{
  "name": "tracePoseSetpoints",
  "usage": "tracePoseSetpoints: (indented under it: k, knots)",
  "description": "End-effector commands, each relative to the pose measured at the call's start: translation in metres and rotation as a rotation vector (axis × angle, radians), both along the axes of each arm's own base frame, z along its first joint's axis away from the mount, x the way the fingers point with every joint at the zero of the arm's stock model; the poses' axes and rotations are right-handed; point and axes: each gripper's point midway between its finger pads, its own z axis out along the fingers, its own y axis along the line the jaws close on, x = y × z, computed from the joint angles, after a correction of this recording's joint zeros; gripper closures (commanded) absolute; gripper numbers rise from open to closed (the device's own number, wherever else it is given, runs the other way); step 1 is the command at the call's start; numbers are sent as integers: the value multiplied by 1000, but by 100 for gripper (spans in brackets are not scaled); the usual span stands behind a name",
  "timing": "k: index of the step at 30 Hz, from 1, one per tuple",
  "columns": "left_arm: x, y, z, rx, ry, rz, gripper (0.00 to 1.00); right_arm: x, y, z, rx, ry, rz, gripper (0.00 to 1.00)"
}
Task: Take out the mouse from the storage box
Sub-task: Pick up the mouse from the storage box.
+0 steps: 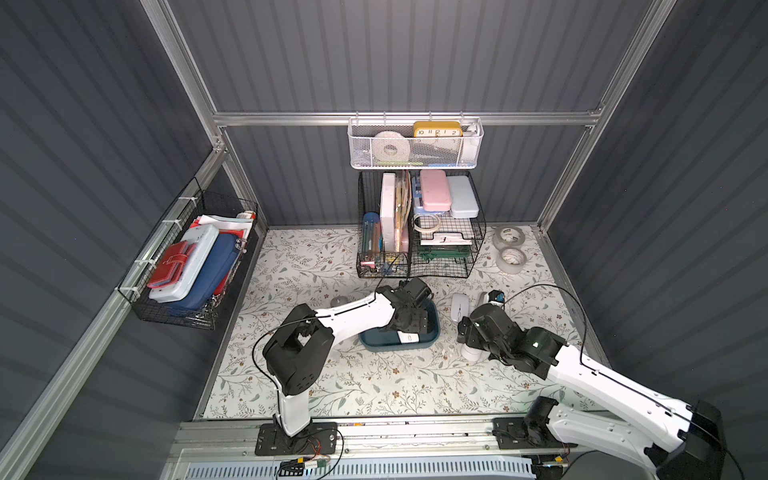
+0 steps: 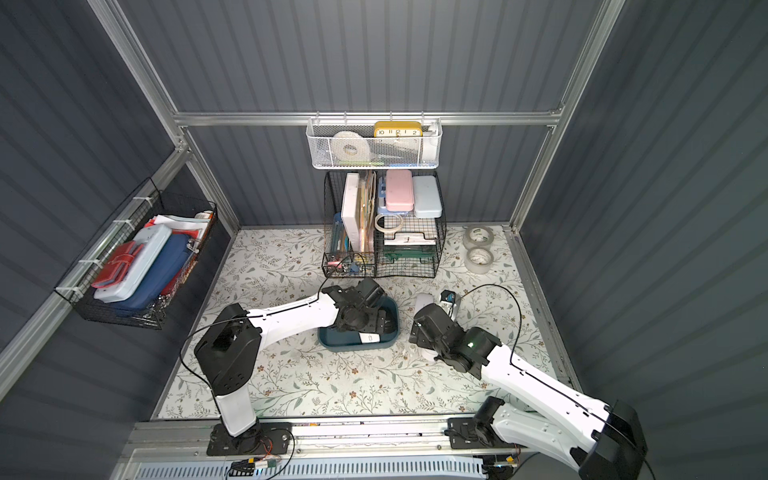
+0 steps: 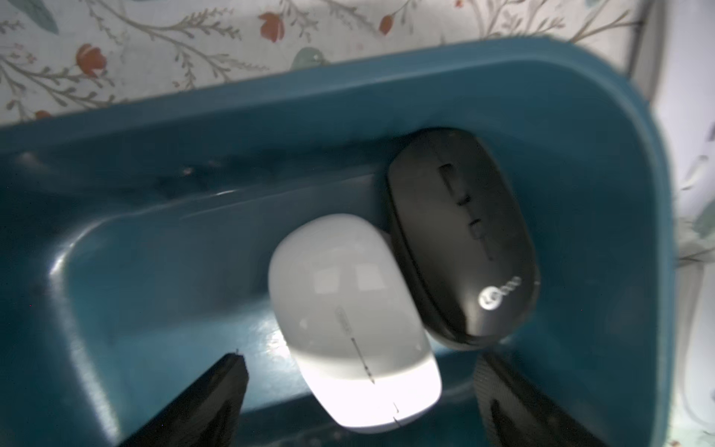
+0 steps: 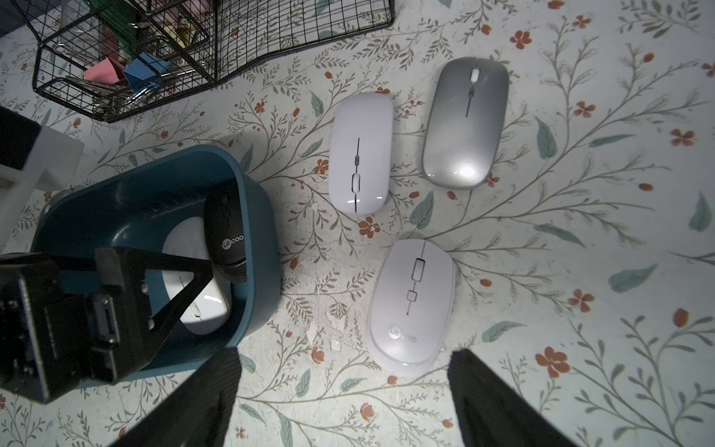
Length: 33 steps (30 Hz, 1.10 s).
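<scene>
— The floral-patterned tabletop (image 1: 353,386), in both top views?
— A shallow teal plastic storage box (image 1: 382,345) sat there.
— Left wrist?
— There the left gripper (image 3: 360,356) gaped over a glossy white mouse (image 3: 348,309) inside the box, beside a black mouse (image 3: 460,240).
— Right wrist?
— There the right gripper (image 4: 346,354) stood open, empty, beside the box.

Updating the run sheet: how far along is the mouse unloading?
Done: four out on the table, the slim white mouse, two grey mice and white Lecoo mouse. In hand: left gripper, open, straddles the boxed white mouse, nothing gripped; right gripper open, empty. Left: that one and the black mouse in the storage box.
</scene>
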Motion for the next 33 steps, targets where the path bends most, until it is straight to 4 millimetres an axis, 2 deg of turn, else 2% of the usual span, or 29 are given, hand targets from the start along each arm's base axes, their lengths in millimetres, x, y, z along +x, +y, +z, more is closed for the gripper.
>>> tracePoseSetpoints:
  k: [1,17,25,30,33]
  knots:
    - [0,7,0,46,1,11,4,0,-3,-1,-9,-18,-8,10]
    - [1,-1,-20,55,37,6,6,0,2,-9,-4,-1,6,11]
    - [-2,14,-9,73,9,32,8,5,7,-8,-7,-2,12,11]
    - [-5,30,-5,103,-13,54,8,6,11,-12,-10,11,22,11]
    - [-6,32,-3,88,-17,65,8,7,13,-14,-11,20,28,11]
